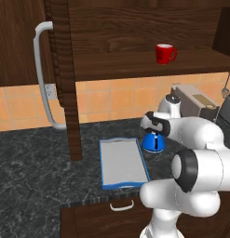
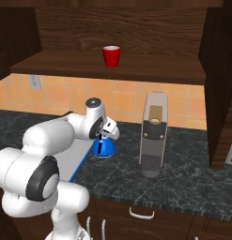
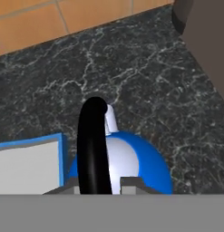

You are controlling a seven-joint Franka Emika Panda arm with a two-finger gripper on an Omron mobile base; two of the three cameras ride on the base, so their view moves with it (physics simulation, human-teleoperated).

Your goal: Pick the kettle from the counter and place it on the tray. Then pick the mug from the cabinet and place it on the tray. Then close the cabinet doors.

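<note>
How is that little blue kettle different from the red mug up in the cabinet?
The kettle is blue and dome-shaped with a black arched handle over its top; the mug is a red cylinder with a side handle. The kettle sits low on the counter beside the tray, with the robot's hand over it; the mug stands alone on the cabinet shelf. Both are small and upright.

A tall grey coffee machine (image 2: 153, 140) stood to the right; orange tiled backsplash (image 2: 122, 101) with white wall socket (image 2: 34, 81) ran behind.
</note>
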